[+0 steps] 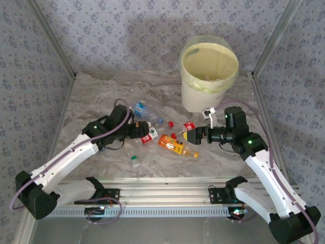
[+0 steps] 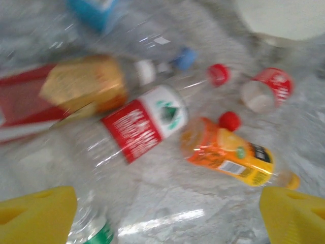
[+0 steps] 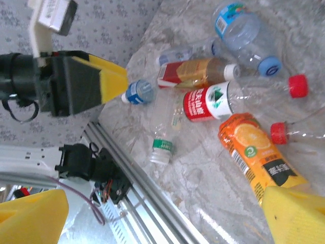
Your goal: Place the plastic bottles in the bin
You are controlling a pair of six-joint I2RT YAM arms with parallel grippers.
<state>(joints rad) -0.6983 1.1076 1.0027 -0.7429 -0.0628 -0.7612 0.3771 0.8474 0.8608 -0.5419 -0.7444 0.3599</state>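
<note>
Yellow fingertips (image 2: pixel 38 213) of the left gripper (image 2: pixel 167 218) stand wide apart well above the plastic bottles (image 1: pixel 162 134) scattered mid-table. The right gripper (image 3: pixel 162 216) gapes just as wide, and neither holds anything. This looks like the reach for a pick, and the bin (image 1: pixel 200 96) waits beyond the pile at the far right. The red-labelled bottle (image 2: pixel 144 129) lies on its side, its long axis diagonal and its red cap toward the bin. Next, the jaws should straddle its body crosswise, then close.

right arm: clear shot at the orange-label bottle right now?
Probably yes. The right gripper is open and well above the orange-label bottle, with nothing lying over it. A red-capped clear bottle beside it may get nudged.
</note>
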